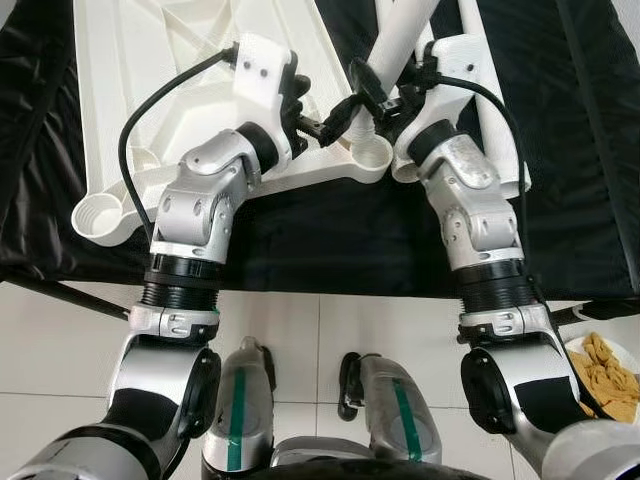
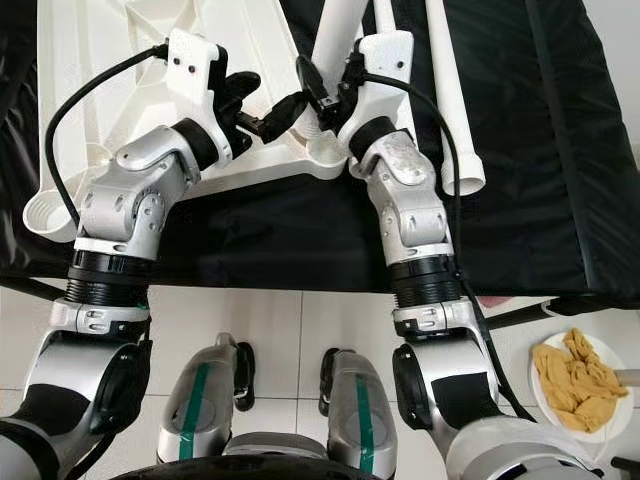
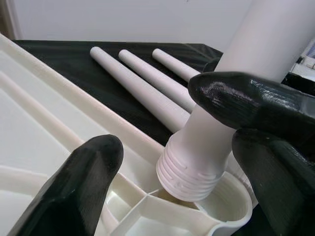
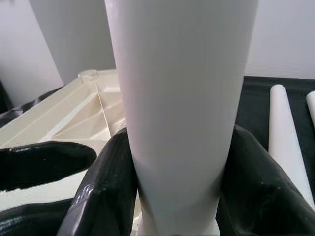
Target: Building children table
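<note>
A white plastic table top (image 1: pixel 180 90) lies upside down on a black cloth (image 1: pixel 330 240). My right gripper (image 1: pixel 385 95) is shut on a white table leg (image 1: pixel 405 35), with a finger pressed to each side of it (image 4: pixel 177 123). The leg stands tilted with its threaded end (image 3: pixel 194 167) just above the table top's corner socket (image 3: pixel 234 209). My left gripper (image 1: pixel 335 118) is open at the leg's base, one finger (image 3: pixel 74 191) on the table top's side and clear of the leg. Three spare legs (image 3: pixel 142 88) lie side by side on the cloth.
A second corner socket (image 1: pixel 100 215) juts out at the cloth's front left. A white plate with a crumpled yellow-brown cloth sits on the tiled floor at my right. The cloth's front edge (image 1: pixel 330 290) runs just ahead of my own legs.
</note>
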Robot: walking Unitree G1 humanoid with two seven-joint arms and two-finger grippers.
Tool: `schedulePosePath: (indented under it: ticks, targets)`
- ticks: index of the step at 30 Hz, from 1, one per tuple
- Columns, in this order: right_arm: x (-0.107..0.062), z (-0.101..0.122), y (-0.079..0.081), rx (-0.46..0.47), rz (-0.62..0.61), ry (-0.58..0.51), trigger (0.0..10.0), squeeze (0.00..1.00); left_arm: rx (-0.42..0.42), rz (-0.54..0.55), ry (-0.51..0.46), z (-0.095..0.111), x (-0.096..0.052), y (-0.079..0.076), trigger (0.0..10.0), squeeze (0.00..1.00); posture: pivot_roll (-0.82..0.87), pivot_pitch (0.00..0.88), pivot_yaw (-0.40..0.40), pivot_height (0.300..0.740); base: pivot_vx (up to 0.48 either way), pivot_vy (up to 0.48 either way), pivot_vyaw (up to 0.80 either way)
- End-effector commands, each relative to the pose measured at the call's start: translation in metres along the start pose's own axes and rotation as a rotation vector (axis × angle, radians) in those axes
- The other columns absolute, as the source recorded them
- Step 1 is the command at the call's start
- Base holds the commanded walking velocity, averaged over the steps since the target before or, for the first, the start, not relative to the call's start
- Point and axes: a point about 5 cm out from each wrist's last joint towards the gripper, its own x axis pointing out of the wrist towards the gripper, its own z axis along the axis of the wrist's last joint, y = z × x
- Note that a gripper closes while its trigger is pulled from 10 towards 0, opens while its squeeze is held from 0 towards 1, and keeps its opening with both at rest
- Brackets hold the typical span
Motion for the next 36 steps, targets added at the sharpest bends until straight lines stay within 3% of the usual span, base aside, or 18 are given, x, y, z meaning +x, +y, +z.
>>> schedulePosePath:
  ticks: [1, 7, 11, 20, 25, 32, 36]
  targets:
    - [0.002, -0.013, 0.002, 0.001, -0.011, 0.075, 10.0, 0.0, 0.009, -0.002, -0.057, 0.012, -0.002, -0.003, 10.0, 0.0, 0.06, 0.063, -0.014, 0.74, 0.0, 0.0, 0.0]
    - [0.002, -0.017, 0.002, 0.0, -0.021, 0.096, 10.0, 0.0, -0.022, 0.06, -0.111, 0.019, -0.007, 0.002, 10.0, 0.0, 0.06, 0.063, -0.023, 0.74, 0.0, 0.0, 0.0]
    - [0.001, -0.02, 0.0, 0.0, -0.023, 0.107, 10.0, 0.0, 0.009, 0.122, -0.102, 0.014, -0.013, 0.008, 10.0, 0.0, 0.06, 0.061, -0.027, 0.74, 0.0, 0.0, 0.0]
    - [0.0, -0.02, 0.001, -0.014, -0.018, 0.094, 10.0, 0.0, 0.029, 0.152, -0.081, 0.011, -0.017, 0.014, 10.0, 0.0, 0.06, 0.057, -0.029, 0.74, 0.0, 0.0, 0.0]
    - [0.0, -0.019, -0.004, -0.002, -0.038, 0.088, 10.0, 0.0, 0.061, 0.193, -0.077, 0.014, -0.023, 0.028, 10.0, 0.0, 0.06, 0.046, -0.026, 0.74, 0.0, 0.0, 0.0]
    - [-0.001, -0.021, -0.005, -0.003, -0.044, 0.091, 10.0, 0.0, 0.085, 0.193, -0.07, 0.009, -0.029, 0.032, 10.0, 0.0, 0.05, 0.04, -0.027, 0.74, 0.0, 0.0, 0.0]
    - [-0.002, -0.022, -0.006, -0.008, -0.049, 0.088, 10.0, 0.0, 0.127, 0.123, -0.04, -0.002, -0.039, 0.028, 10.0, 0.0, 0.05, 0.045, -0.026, 0.74, 0.0, 0.0, 0.0]
